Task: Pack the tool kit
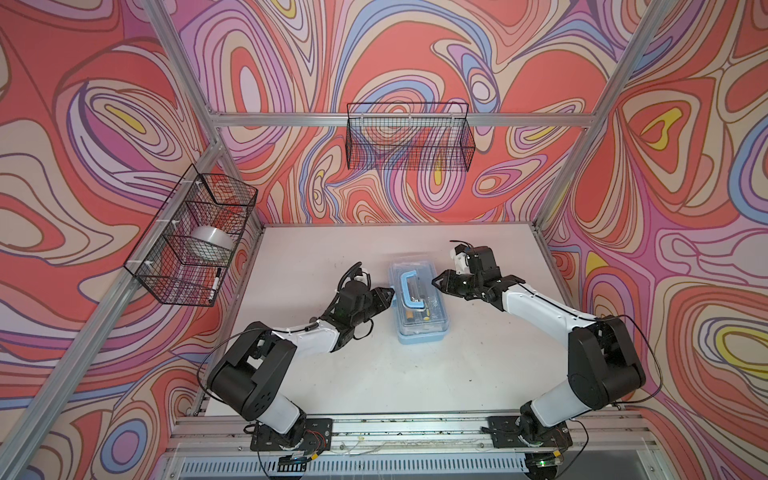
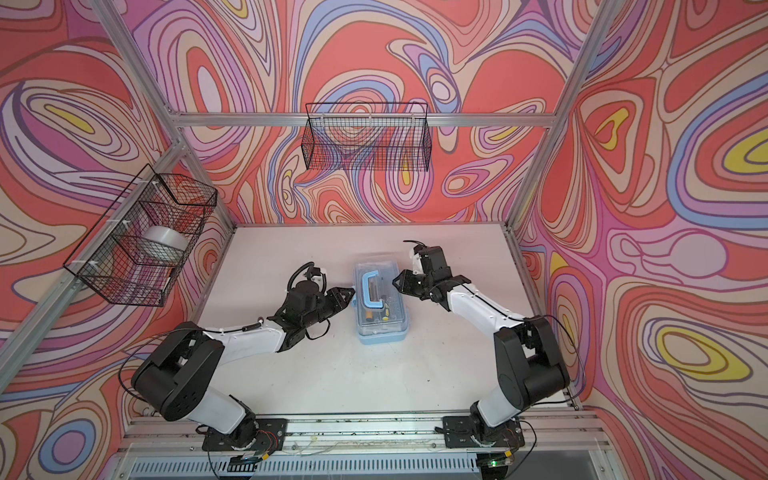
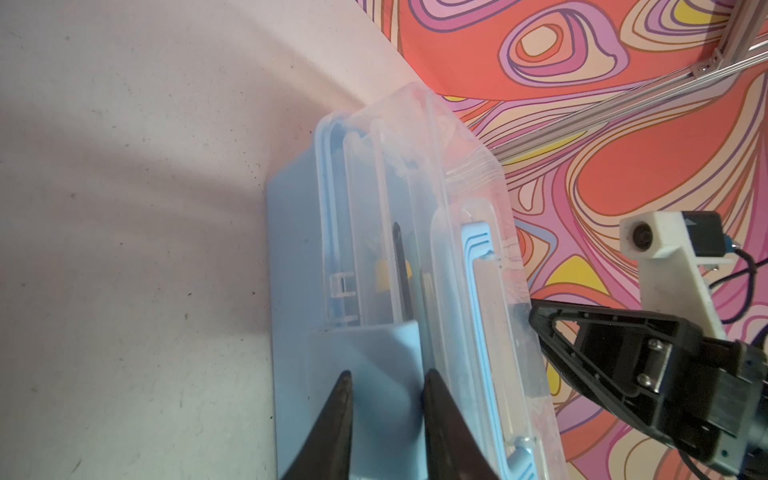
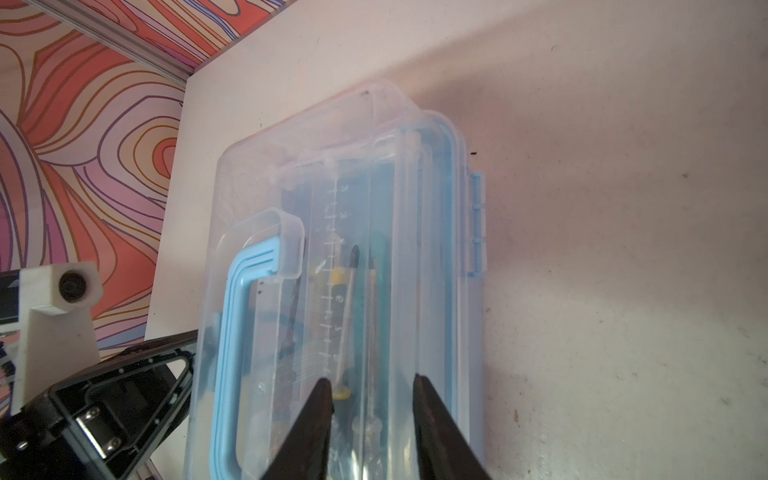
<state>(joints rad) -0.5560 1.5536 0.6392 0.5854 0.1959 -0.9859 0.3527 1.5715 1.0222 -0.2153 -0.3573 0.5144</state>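
The tool kit, a light-blue box with a clear lid, lies closed mid-table with its blue handle flat on the lid. Screwdrivers show through the lid. My left gripper is at the box's left side. In the left wrist view, the left gripper holds its jaws slightly apart over the blue latch, gripping nothing. My right gripper is at the box's right side. In the right wrist view, the right gripper hangs over the clear lid, jaws slightly apart and empty.
A black wire basket hangs empty on the back wall. Another wire basket on the left wall holds a white bowl and a marker. The white table is bare in front of the box.
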